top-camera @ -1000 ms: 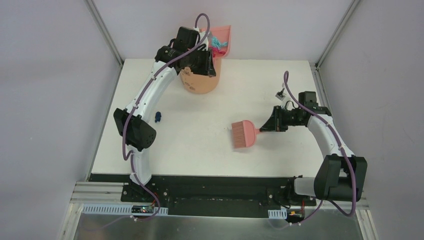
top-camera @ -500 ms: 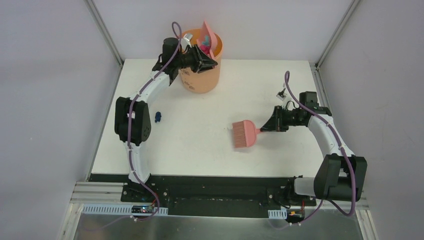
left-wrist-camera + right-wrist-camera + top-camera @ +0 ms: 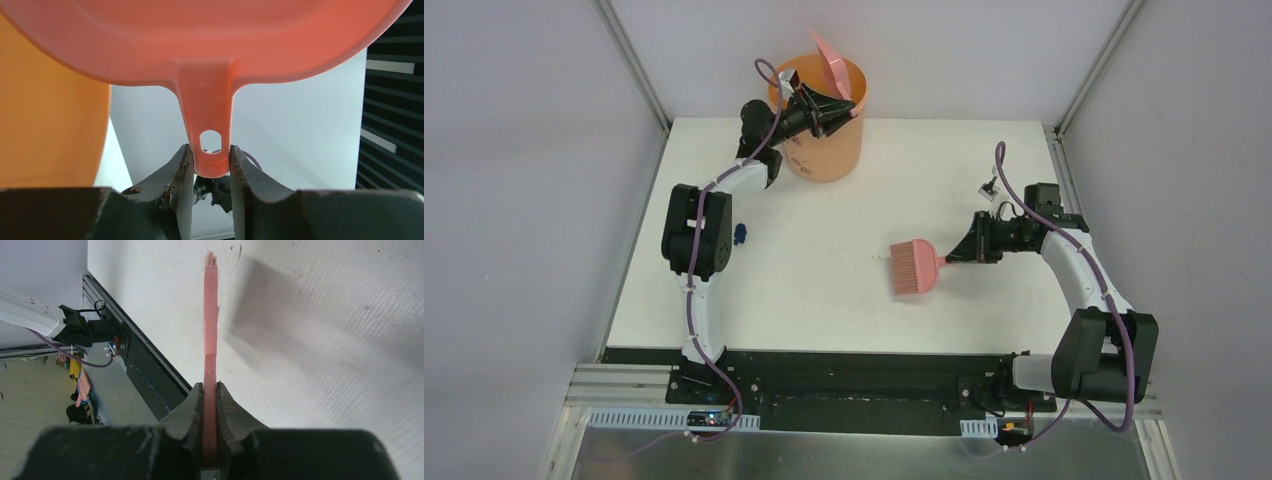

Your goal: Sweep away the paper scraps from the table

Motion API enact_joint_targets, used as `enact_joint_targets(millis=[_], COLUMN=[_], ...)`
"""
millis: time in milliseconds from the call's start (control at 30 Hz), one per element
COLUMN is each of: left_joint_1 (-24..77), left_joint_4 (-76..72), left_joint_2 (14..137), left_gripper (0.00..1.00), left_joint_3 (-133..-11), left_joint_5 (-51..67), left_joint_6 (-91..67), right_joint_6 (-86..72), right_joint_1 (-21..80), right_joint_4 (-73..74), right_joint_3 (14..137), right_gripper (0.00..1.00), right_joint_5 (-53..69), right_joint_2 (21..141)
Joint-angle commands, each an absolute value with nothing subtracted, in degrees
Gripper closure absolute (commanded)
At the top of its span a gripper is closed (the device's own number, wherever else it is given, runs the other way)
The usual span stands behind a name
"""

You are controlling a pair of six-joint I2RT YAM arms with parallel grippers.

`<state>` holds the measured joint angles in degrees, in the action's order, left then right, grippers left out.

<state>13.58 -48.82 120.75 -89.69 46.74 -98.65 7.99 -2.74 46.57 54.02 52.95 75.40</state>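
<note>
Colours are pretty simple here. The table [image 3: 824,300] is plain matte white, the bucket [image 3: 829,155] is orange, and the dustpan [image 3: 210,45] and hand brush [image 3: 911,270] are both salmon-pink. One paper scrap [image 3: 739,234] on the white is dark blue. The left arm [image 3: 696,325] and right arm [image 3: 1074,265] are white with black joints and purple cables [image 3: 998,165]. The left gripper [image 3: 210,167] and right gripper [image 3: 210,390] are dark grey, and the walls [image 3: 524,200] are pale grey.

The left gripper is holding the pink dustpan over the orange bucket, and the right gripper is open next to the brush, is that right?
Not quite. The right gripper is not open: the right wrist view shows its jaws shut on the handle of the brush. The rest holds: the left gripper grips the dustpan by its handle over the orange bucket.
</note>
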Motion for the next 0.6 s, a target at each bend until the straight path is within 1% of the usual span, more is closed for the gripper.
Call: enact_joint_targets(millis=[0, 400, 467, 567], left_joint_1=[14.06, 14.06, 14.06, 14.05], left_joint_4=[-56.76, -54.32, -52.02, -43.11], left_joint_2=[120.41, 119.20, 117.83, 114.53], left_gripper=[1.00, 1.00, 1.00, 1.00], left_joint_3=[-89.99, -90.67, -90.75, -90.77], left_joint_5=[47.09, 49.41, 50.59, 52.77], left_joint_6=[-101.68, -98.21, -96.04, -88.74], right_joint_6=[9.32, 9.46, 9.53, 9.58], right_joint_1=[-3.50, -3.69, -3.69, -3.69], right_joint_4=[45.56, 45.60, 45.57, 45.63], right_joint_3=[54.05, 54.05, 54.05, 54.05], right_gripper=[1.00, 1.00, 1.00, 1.00], right_joint_5=[54.80, 54.96, 55.09, 55.16], right_joint_2=[73.72, 73.76, 73.76, 73.74])
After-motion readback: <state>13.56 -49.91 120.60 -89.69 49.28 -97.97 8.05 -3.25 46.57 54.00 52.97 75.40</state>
